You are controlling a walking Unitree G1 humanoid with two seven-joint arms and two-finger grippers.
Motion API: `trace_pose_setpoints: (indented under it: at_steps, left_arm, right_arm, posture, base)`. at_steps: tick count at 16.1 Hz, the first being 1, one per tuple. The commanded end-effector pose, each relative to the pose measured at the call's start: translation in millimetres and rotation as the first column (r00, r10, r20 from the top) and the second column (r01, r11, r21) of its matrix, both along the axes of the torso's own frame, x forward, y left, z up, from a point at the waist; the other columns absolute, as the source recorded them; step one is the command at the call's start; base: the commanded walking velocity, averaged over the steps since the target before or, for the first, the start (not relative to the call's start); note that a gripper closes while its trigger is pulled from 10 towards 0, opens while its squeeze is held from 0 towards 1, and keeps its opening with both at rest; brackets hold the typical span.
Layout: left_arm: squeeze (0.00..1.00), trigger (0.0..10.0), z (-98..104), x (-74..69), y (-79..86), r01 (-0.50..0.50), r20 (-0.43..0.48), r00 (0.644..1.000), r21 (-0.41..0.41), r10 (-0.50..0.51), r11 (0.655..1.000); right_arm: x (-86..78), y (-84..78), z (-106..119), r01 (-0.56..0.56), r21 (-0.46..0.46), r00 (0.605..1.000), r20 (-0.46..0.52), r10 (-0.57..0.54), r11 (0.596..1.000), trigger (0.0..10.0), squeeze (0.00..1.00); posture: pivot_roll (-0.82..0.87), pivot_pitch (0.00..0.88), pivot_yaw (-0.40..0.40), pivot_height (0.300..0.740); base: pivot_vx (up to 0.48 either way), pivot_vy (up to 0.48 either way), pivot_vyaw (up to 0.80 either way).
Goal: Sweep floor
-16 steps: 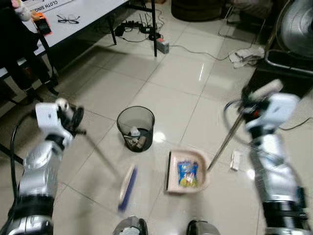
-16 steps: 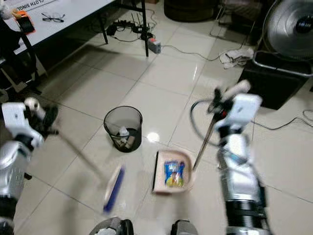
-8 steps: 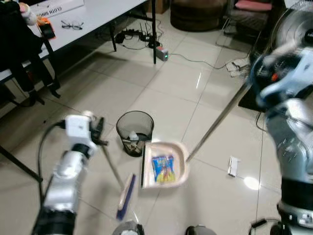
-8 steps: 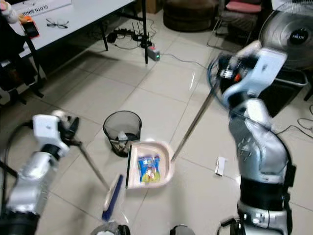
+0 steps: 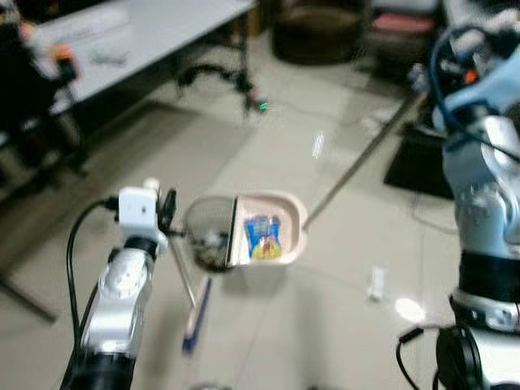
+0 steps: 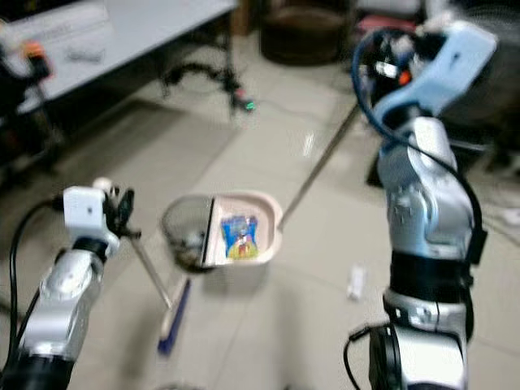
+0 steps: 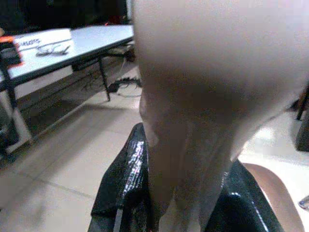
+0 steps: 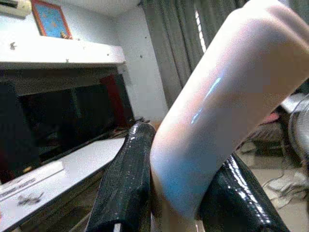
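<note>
1. Over the mesh bin (image 5: 205, 237) hangs the dustpan (image 5: 264, 240), lifted clear of the floor. Its open edge sits above the bin's rim, and a blue-and-yellow wrapper (image 5: 262, 236) lies inside the pan.
2. From the pan's far corner, the long handle (image 5: 361, 154) runs up and away to the right hand (image 8: 181, 159), which is clamped around it. The right arm is raised high, so the pan's long axis slopes down from that hand toward the bin.
3. The left hand (image 7: 178, 159) is clamped on the broom handle (image 5: 180, 264) – just beside the bin on the robot's left. The blue broom head (image 5: 195, 317) rests on the floor below it.
4. Judgement: the coming move is a tilt of the pan toward the bin – the right hand governs it.
5. The floor is pale glossy tile (image 5: 325, 325). A small white scrap (image 5: 375, 283) lies on it well apart from the bin.
6. A white table (image 5: 138, 32) stands on the far left, with cables (image 5: 227, 77) beneath it.
</note>
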State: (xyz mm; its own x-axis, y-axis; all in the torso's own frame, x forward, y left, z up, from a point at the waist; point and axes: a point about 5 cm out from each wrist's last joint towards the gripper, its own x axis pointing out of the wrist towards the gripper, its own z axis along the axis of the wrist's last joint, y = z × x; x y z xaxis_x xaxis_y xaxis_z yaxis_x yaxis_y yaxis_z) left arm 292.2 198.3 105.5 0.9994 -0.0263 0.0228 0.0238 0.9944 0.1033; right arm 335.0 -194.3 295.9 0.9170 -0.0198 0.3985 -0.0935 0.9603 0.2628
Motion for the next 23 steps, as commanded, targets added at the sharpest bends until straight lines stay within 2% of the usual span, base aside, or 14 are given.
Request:
trace_pose_setpoints:
  at_steps: [1,6,8,14,20,23]
  left_arm:
    - [0.00,10.0,11.8,3.2,-7.7,0.009,0.055,0.998,0.014,-0.010,1.000]
    - [0.00,10.0,12.6,2.1,-10.8,0.014,0.060,0.998,0.044,-0.016,0.999]
    - [0.00,10.0,12.1,3.2,-10.2,0.014,0.051,0.999,0.048,-0.016,0.999]
    - [0.00,10.0,11.5,6.4,-13.2,0.027,0.041,0.999,0.057,-0.030,0.998]
    - [0.00,10.0,10.3,8.2,-14.3,0.042,0.031,0.999,0.066,-0.044,0.997]
    - [0.00,10.0,6.5,8.1,-14.6,0.044,0.014,0.999,0.070,-0.045,0.997]
  right_arm:
    - [-0.3,-0.7,13.4,-0.002,0.011,0.999,0.050,0.001,1.000,10.0,0.00]
    - [5.5,0.0,12.3,-0.002,0.025,0.999,0.043,0.001,1.000,10.0,0.00]
    - [5.3,-6.0,9.6,0.023,0.083,0.999,0.045,-0.026,0.996,10.0,0.00]
    - [6.3,-13.8,8.5,0.054,0.115,0.997,0.048,-0.060,0.992,10.0,0.00]
    - [7.3,-14.6,6.0,0.068,0.113,0.996,0.052,-0.074,0.991,10.0,0.00]
    - [7.3,-14.4,5.2,0.070,0.096,0.996,0.054,-0.076,0.993,10.0,0.00]
  posture:
    - [-0.04,0.012,-0.003,0.740]
    - [-0.04,0.013,-0.004,0.740]
    - [-0.05,0.011,0.008,0.740]
    - [-0.05,0.002,0.013,0.740]
    - [-0.05,0.000,0.017,0.740]
    - [-0.05,0.000,0.015,0.740]
  base:
    - [0.431,0.000,0.41]
    - [0.436,0.000,0.80]
    - [0.435,0.000,0.00]
    - [0.433,0.000,0.00]
    - [0.411,0.000,0.00]
    - [0.000,0.000,0.00]
